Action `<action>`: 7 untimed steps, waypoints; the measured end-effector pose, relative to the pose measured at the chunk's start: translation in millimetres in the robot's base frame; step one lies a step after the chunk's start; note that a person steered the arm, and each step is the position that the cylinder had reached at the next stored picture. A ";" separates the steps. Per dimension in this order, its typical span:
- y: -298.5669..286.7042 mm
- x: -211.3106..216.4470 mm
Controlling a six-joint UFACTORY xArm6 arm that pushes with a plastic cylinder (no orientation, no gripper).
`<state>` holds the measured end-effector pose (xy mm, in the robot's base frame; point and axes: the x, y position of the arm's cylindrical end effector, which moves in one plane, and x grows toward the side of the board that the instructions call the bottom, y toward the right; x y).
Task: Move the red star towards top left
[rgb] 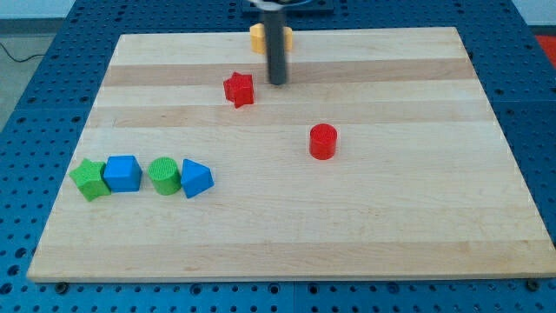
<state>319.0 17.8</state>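
Red star (239,89) lying in the far half of the wooden board (391,235), a little left of the middle line, well short of the far left corner. Just beside it on the right, slightly farther back, my tip (277,83), close to the star but apparently not touching; a narrow strip of bare wood shows between them. No claw on this rod, so nothing to open or shut and nothing held: only a blunt end for pushing.

Behind the rod, at the far edge, a yellow block (259,37), partly hidden, shape not clear. Nearer and to the right of the star, well apart from it, a red cylinder (322,141). Along the near left side, a row of four touching or nearly touching: green star (89,179), blue cube (122,173), green cylinder (162,175), blue triangular block (196,178).

Judging progress: barely begun or mid-way at best. Star far from the corner, most of the travel left. Tip placed on the right side, good for a leftward shove; a start from the near right side probably needed to send the star both left and far. Path towards the corner free of other blocks.
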 end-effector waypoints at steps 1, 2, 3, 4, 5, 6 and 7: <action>15.6 38.0; -33.6 36.9; -85.5 -13.4; -115.8 -43.6; -46.7 -26.8; 7.0 21.0; -25.4 52.5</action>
<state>371.5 -7.7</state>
